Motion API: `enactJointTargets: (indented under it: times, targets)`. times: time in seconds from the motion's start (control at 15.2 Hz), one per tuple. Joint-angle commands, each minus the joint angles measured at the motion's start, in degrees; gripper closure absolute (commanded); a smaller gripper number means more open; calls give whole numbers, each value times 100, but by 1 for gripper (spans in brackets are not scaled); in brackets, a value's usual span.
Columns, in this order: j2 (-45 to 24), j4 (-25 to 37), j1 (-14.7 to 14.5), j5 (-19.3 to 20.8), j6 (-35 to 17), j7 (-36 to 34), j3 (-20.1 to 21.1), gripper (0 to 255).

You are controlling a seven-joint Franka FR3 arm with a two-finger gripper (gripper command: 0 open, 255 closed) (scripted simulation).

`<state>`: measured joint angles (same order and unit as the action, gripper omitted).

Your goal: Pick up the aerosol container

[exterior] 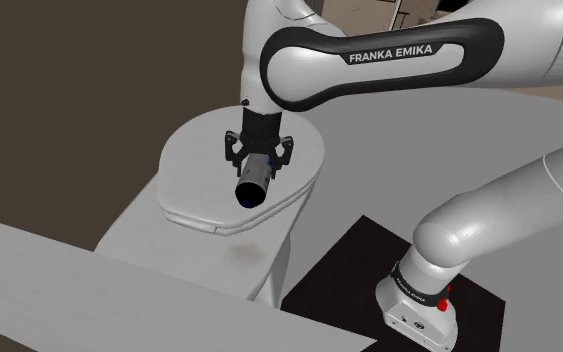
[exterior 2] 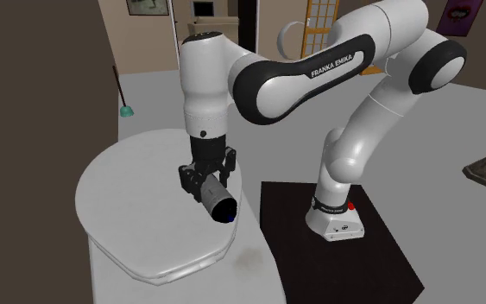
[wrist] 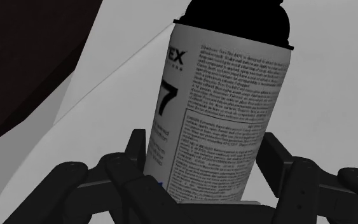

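Note:
The aerosol can (wrist: pixel 219 108) is a white cylinder with printed text and a black cap. My black gripper (wrist: pixel 199 167) is open around its body, one finger on each side. In the shoulder view the can (exterior: pixel 254 181) lies tilted in the gripper (exterior: pixel 257 152), resting on the closed toilet lid (exterior: pixel 194 170), its end pointing toward the camera. From the second exterior view the can (exterior 2: pixel 217 201) juts out below the gripper (exterior 2: pixel 206 175), on the near right part of the toilet lid (exterior 2: pixel 129 194).
The toilet's base stands on a light grey floor. A grey slab (exterior: pixel 89 300) crosses the shoulder view's lower left. The robot's base (exterior 2: pixel 336 220) sits on a black mat (exterior 2: pixel 344 259) to the toilet's right. A green-headed plunger (exterior 2: pixel 125 104) leans at the back wall.

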<state>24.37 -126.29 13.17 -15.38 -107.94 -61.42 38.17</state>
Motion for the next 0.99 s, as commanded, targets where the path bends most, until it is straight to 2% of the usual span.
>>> enactJointTargets:
  times: [0.0,0.92]
  targets:
    - [-9,-6,2,2,-1,0,3,255]
    - [3,965,58,112,989,-42,-180,255]
